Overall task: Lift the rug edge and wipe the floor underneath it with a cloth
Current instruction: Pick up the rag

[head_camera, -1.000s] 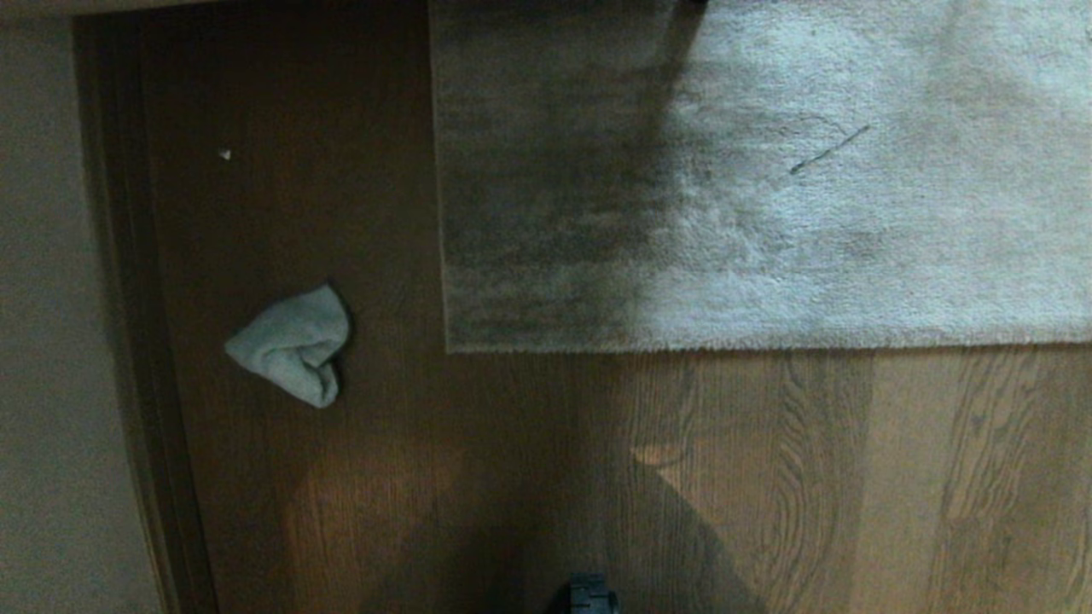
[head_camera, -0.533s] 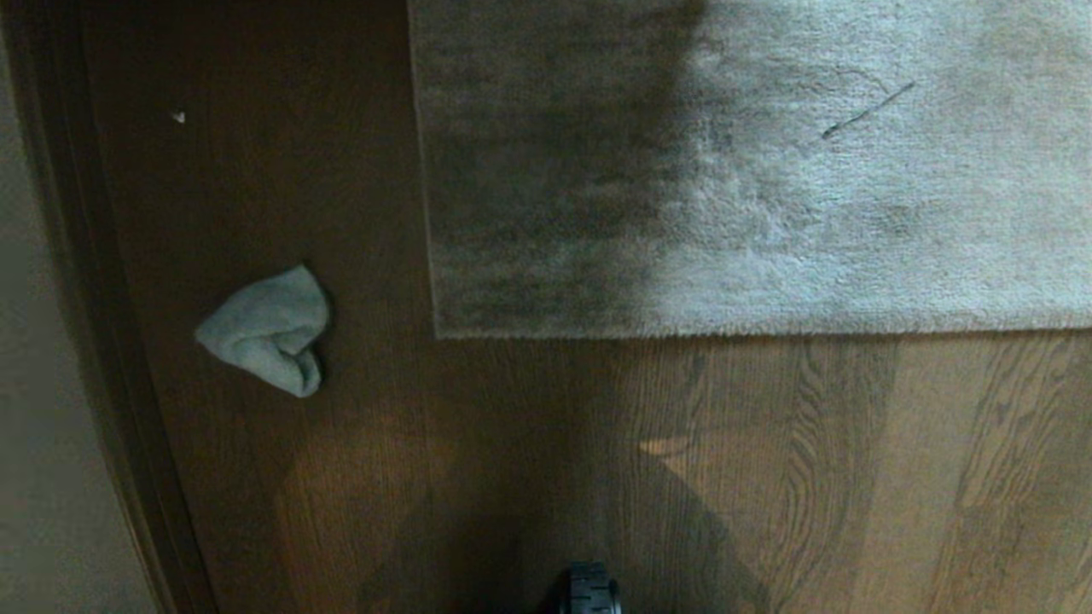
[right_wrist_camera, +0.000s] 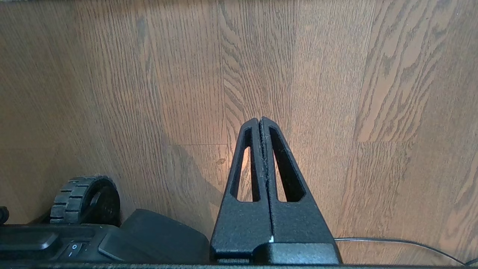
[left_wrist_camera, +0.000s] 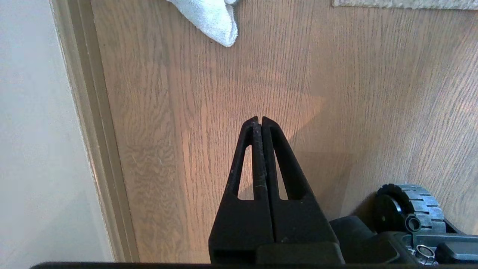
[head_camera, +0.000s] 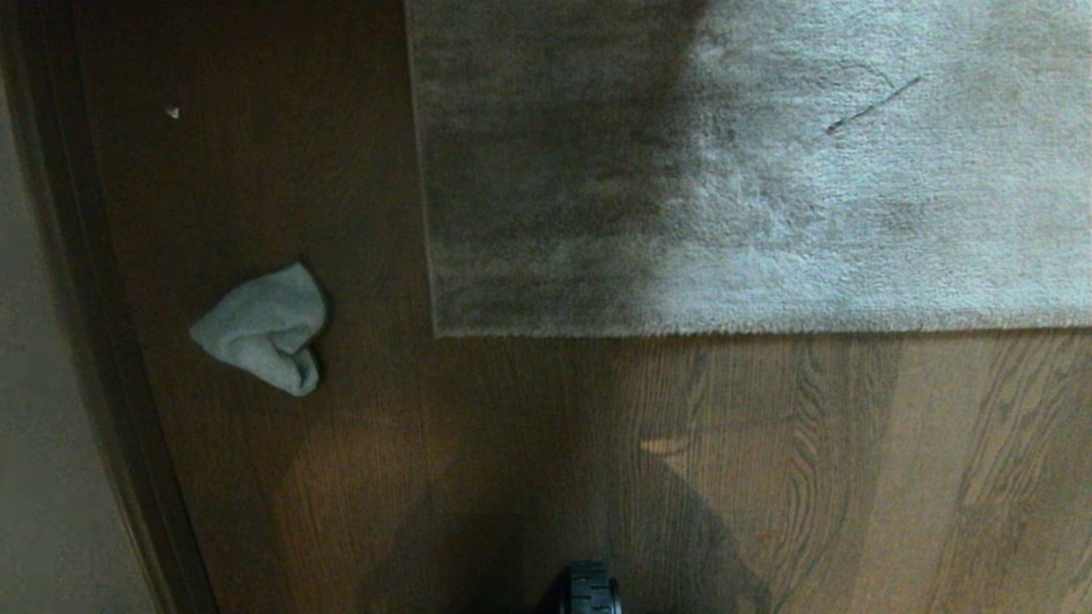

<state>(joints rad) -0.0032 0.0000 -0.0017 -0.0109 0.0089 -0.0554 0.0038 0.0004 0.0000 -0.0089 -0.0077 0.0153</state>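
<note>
Lay crumpled on the floor [head_camera: 478, 443], the cloth [head_camera: 260, 328], well off to the robot's left of the rug edge [head_camera: 751, 328] and apart from it, close to the dark skirting strip [head_camera: 94, 358] along the wall. Ran flat across the head view, that hem, with its square corner [head_camera: 437, 331] nearest the cloth and nothing lifted yet. Hung over bare planks, the left gripper [left_wrist_camera: 258, 120], fingers pressed together on nothing; showed ahead of those fingers and a little toward the wall side, only a tip of the cloth [left_wrist_camera: 213, 18], with a sliver of rug hem [left_wrist_camera: 403, 3] farther ahead on the other side. Hovered likewise over bare wood, the right gripper [right_wrist_camera: 259, 120], fingers closed and empty, beside a wheel [right_wrist_camera: 86, 200] of the base, no cloth or rug in its view. Judged nearer the cloth by a clear margin: the left arm. Stretched obliquely, the cloth's longer axis, from its wall-side point toward the bunched end nearer the robot. Likely next: left fingers parted, reached forward and down onto the bunch.
</note>
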